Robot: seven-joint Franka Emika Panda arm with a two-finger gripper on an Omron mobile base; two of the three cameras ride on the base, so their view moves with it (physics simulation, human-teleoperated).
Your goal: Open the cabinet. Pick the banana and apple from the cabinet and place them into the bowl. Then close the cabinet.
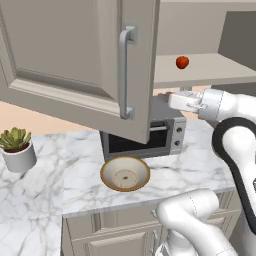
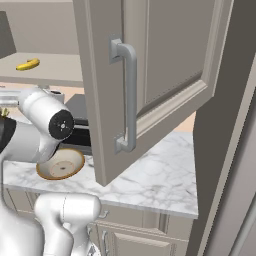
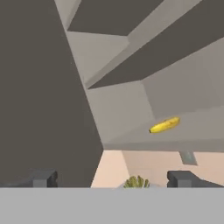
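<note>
The cabinet stands open, its left door (image 1: 65,50) swung out toward me and its right door (image 2: 165,55) swung wide. The red apple (image 1: 182,62) rests on the cabinet's bottom board (image 1: 210,72). The yellow banana (image 2: 27,64) lies on that same board, and in the hand view the banana (image 3: 165,124) is ahead and to the upper right. My gripper (image 3: 111,178) is open with nothing between its fingertips. My hand (image 1: 184,101) sits just below the board, under the apple, just right of the left door's edge. The cream bowl (image 1: 125,174) sits on the counter below, and it holds nothing.
A grey microwave (image 1: 145,137) stands on the marble counter (image 1: 200,170) behind the bowl. A potted plant (image 1: 17,147) sits at the left. The left door's edge (image 1: 150,75) hangs close beside my hand. The right door's handle (image 2: 129,95) juts toward the base.
</note>
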